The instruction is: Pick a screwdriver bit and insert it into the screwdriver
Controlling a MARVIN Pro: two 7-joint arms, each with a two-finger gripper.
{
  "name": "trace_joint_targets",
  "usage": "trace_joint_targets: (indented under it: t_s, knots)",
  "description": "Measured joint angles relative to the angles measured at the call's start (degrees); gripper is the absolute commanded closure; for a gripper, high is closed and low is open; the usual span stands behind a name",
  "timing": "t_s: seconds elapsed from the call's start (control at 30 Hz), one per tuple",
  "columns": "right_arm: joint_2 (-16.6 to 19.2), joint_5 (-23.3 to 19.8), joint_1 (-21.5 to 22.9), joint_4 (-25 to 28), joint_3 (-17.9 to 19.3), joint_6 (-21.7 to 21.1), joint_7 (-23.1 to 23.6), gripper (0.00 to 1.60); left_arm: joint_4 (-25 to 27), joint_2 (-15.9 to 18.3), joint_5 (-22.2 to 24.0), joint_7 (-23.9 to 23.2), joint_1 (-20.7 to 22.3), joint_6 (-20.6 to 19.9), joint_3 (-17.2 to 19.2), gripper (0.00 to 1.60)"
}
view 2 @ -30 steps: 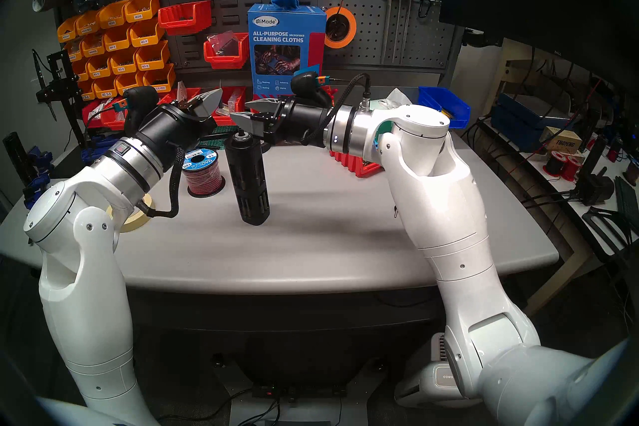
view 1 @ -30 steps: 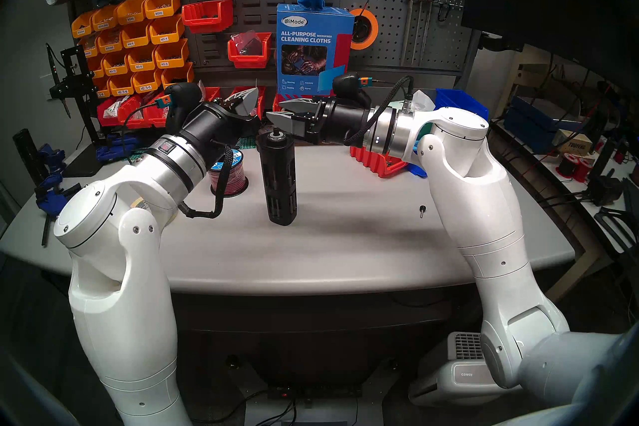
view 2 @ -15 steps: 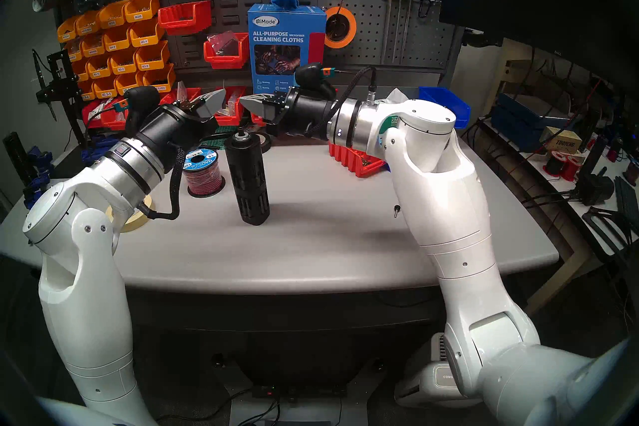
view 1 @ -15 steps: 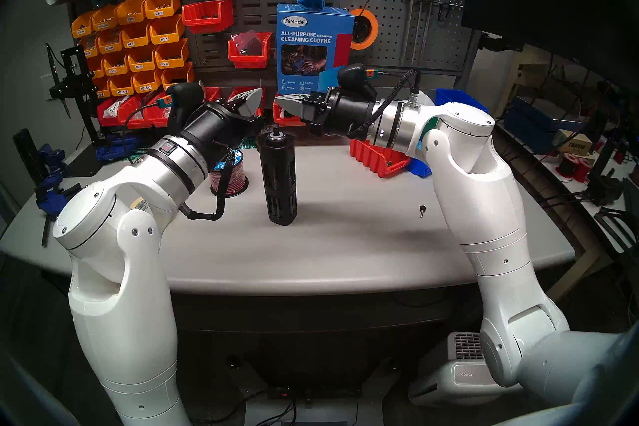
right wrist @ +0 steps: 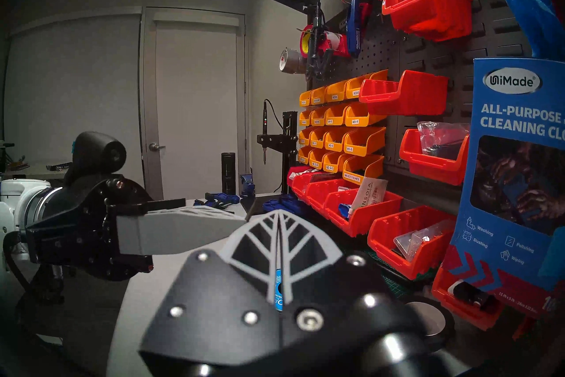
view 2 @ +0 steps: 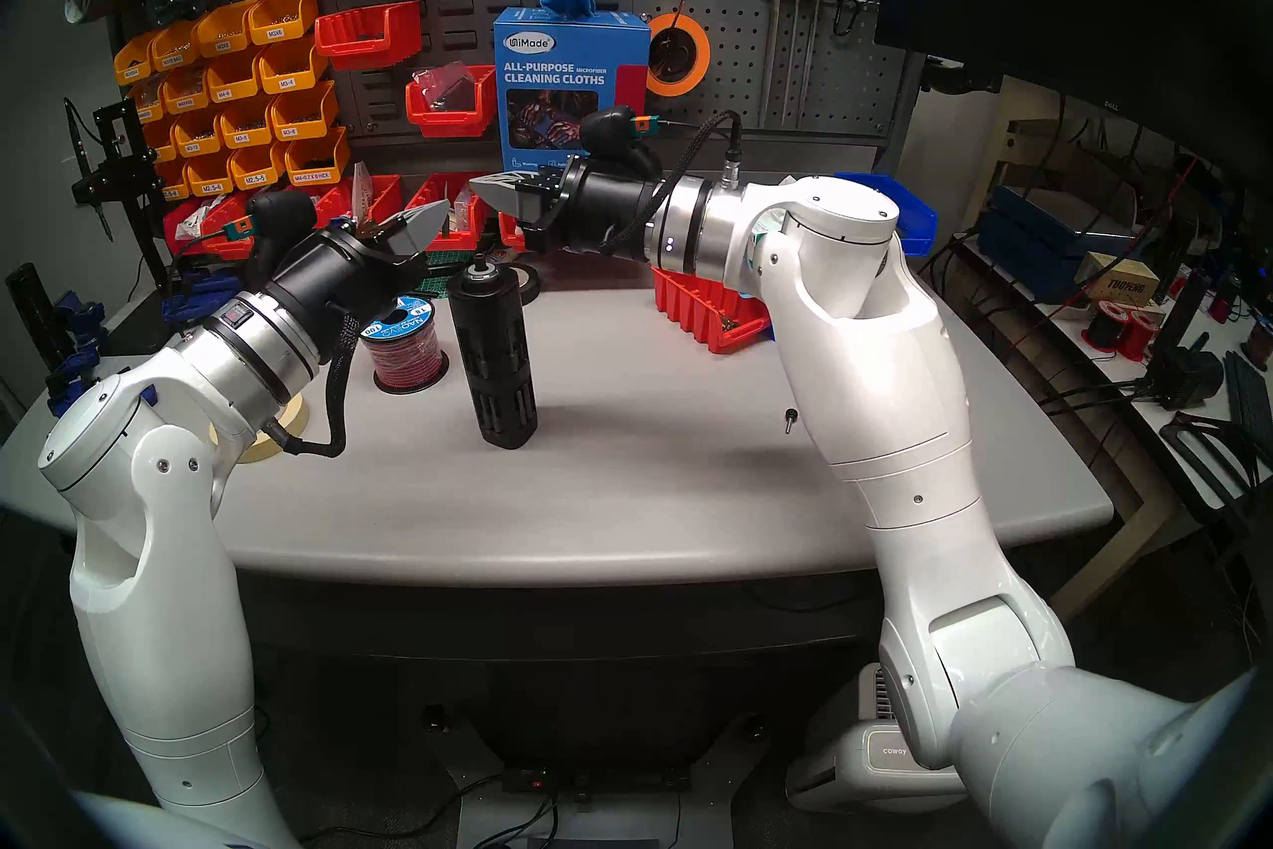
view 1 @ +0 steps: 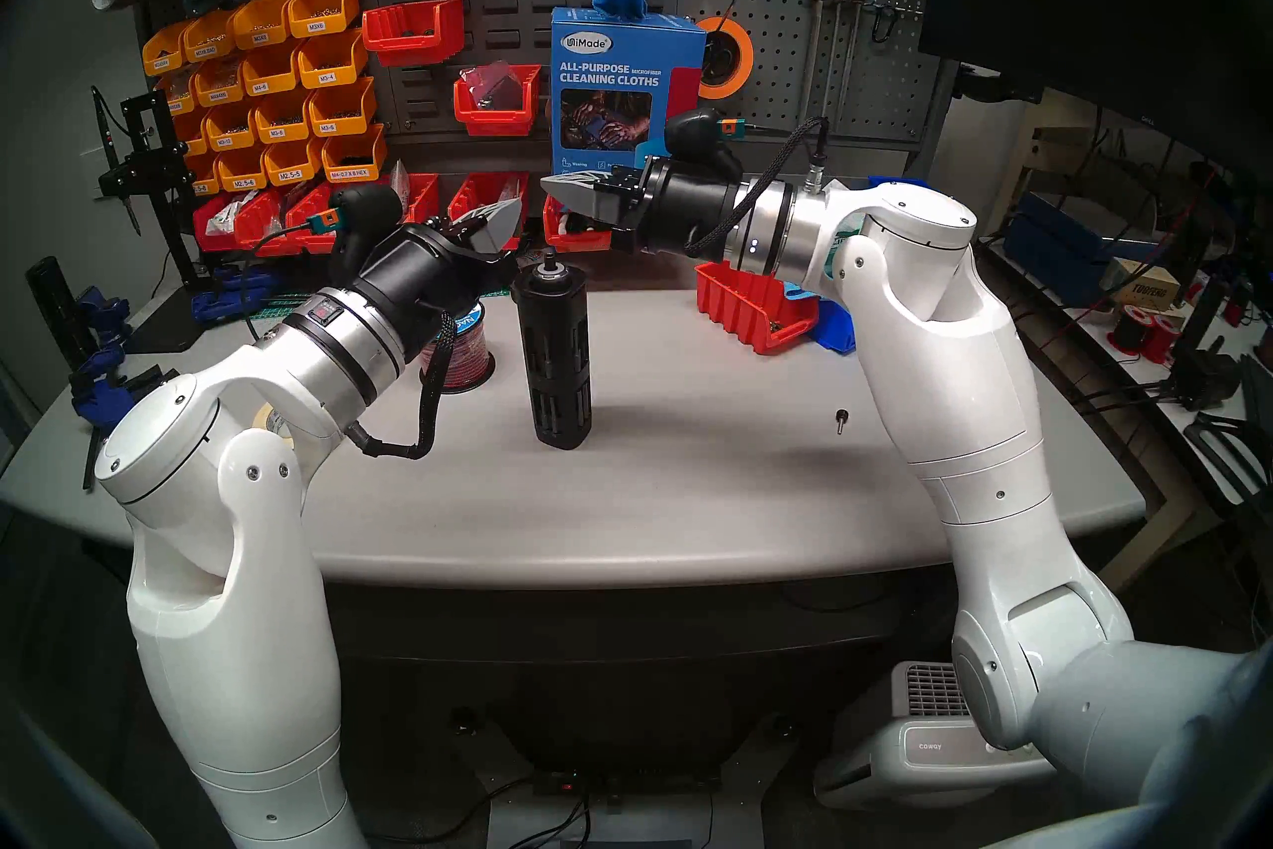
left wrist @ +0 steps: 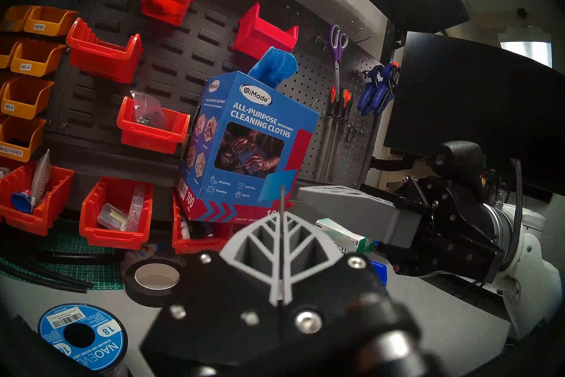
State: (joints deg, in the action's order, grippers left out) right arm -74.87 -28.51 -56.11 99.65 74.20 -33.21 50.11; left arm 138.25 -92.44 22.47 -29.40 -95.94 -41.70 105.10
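1. Screwdriver [view 1: 553,355] stands upright mid-table [view 1: 689,482], a short bit in its top; slot contents too dark to read
2. Left gripper [view 1: 506,217], at its 11 o'clock, pinches a thin bit [left wrist: 282,199]
3. Right gripper [view 1: 561,191], at 12 o'clock, fingers pressed together, empty
4. Blue box [view 1: 623,96]: "UniMade ALL-PURPOSE CLEANING CLOTHS"; the right gripper hides its bottom corner

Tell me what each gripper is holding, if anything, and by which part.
Left gripper pinches a slim bit by its back end between shut fingers, tip poking out. Right gripper: shut, nothing visible.
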Motion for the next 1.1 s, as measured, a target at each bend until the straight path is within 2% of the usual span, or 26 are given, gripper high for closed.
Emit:
trace_joint_targets:
  t_s: [0.53,1.1]
  knots:
    - [-0.9,0.9,1.7,-1.6,-1.2,0.4,1.2,1.60,0.1,-0.1,2.4,-2.3,0.2,-0.9,1.5,1.60]
    - [-1.3,1.1,1.9,-1.6,-1.1,0.6,2.4,1.60,0.1,-0.4,2.6,-3.0,0.2,-1.4,0.7,1.60]
